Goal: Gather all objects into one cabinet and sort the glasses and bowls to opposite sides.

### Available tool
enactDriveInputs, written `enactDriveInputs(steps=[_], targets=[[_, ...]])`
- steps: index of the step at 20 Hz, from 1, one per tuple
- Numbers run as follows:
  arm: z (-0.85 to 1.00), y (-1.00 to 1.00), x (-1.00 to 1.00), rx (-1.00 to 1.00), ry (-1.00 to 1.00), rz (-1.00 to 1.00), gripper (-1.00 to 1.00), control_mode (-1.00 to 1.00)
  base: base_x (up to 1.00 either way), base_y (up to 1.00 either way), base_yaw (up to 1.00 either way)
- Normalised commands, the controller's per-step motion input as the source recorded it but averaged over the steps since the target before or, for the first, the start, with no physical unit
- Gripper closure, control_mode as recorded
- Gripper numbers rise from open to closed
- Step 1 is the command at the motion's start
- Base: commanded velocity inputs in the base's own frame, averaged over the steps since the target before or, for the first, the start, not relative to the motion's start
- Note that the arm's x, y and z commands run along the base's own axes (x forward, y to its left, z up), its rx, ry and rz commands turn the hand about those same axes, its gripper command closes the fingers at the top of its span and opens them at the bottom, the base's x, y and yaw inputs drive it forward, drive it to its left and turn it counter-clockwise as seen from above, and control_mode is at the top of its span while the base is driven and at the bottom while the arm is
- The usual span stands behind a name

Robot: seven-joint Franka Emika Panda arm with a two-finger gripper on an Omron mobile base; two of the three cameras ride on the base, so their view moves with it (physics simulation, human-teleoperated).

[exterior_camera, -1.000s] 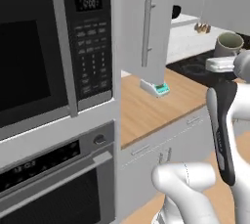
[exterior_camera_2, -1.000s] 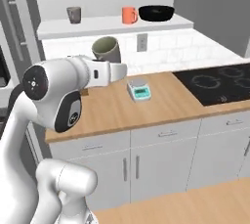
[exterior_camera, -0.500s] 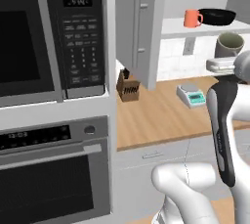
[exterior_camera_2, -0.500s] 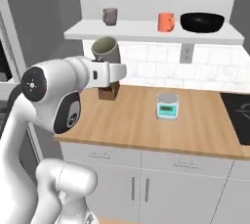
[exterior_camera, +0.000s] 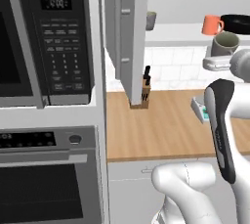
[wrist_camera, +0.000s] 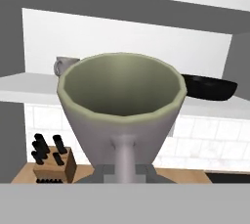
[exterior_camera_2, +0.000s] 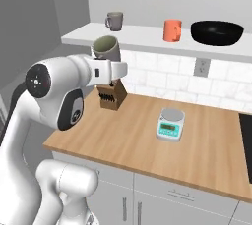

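My gripper [exterior_camera_2: 116,70] is shut on the handle of a grey-green cup [exterior_camera_2: 105,47], which it holds upright above the counter; the same cup [wrist_camera: 122,103] looms close in the hand view and shows at the right [exterior_camera: 224,43] in the left base view. On the cabinet's white shelf [exterior_camera_2: 142,37] stand another grey-green cup [exterior_camera_2: 114,20], an orange mug [exterior_camera_2: 172,30] and a wide black bowl [exterior_camera_2: 216,32]. The cabinet's grey door [exterior_camera: 126,37] with its bar handle stands open left of the shelf.
A wooden knife block [exterior_camera_2: 110,96] stands at the back of the wooden counter [exterior_camera_2: 147,145], under the shelf. A white scale [exterior_camera_2: 171,123] sits mid-counter. A microwave [exterior_camera: 46,42] and an oven [exterior_camera: 44,179] fill the left. Drawer fronts run below the counter.
The base has moved, so both base views have shifted: the knife block and the shelf have come into fuller view. The cup stays in my shut gripper.
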Motion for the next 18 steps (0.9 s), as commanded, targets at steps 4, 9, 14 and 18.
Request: enactDriveInputs(steps=[4, 9, 14, 18], targets=[[0.0, 0.0, 0.0, 0.0, 0.0, 0.0, 1.0, 1.0, -0.07, -0.48, 0.08], [0.0, 0.0, 0.0, 0.0, 0.0, 0.0, 1.0, 1.0, 0.03, -0.05, 0.01], [0.0, 0.0, 0.0, 0.0, 0.0, 0.0, 1.0, 1.0, 0.0, 0.0, 0.0], [0.0, 0.0, 0.0, 0.0, 0.0, 0.0, 1.0, 1.0, 0.0, 0.0, 0.0]])
